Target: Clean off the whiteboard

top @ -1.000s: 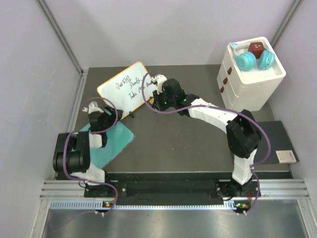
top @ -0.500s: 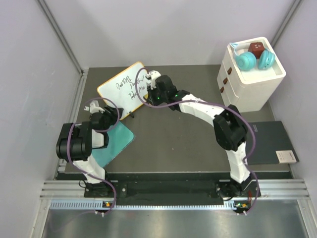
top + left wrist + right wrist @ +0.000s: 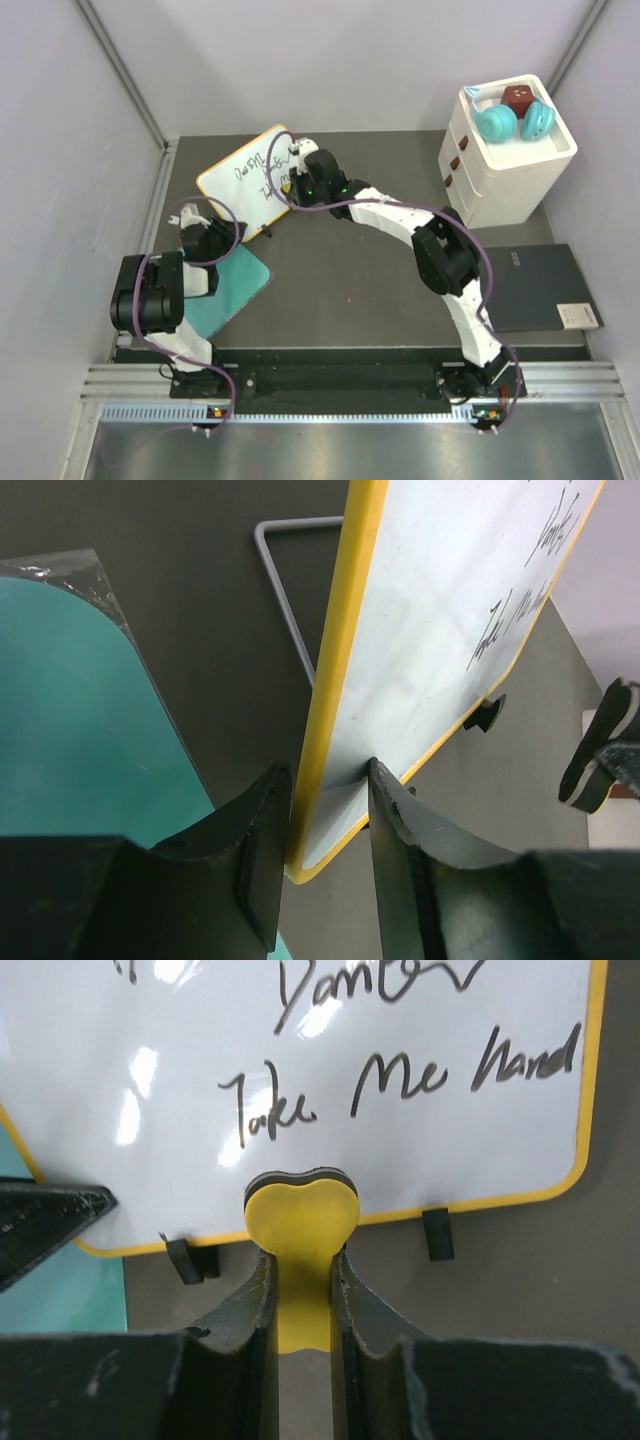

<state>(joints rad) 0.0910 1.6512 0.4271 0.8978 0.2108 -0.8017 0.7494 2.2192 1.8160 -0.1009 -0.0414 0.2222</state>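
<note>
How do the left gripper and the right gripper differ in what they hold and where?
The left gripper is closing on the whiteboard itself at a corner of its yellow rim; the right gripper clamps a yellow eraser. The left gripper is next to the teal mat; the right gripper faces the written side, by the edge with black feet. Only the right one is shut on something.
</note>
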